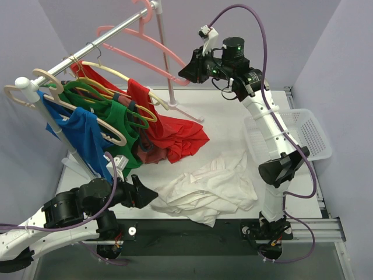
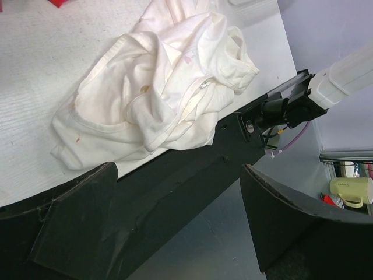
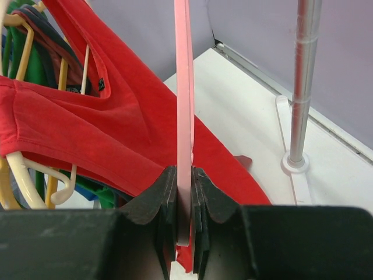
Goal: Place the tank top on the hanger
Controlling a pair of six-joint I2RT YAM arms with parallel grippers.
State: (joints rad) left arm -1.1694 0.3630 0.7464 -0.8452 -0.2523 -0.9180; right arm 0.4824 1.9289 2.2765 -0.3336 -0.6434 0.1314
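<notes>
While edge-on, hanger [image 3: 184, 105] between right jaws.

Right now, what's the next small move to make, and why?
Probably raise the right arm a little to unhook the hanger from the rail. The right jaws are shut on the hanger, which looks hooked on the rail, while the tank top lies crumpled on the table in front of the open left jaws.
</notes>
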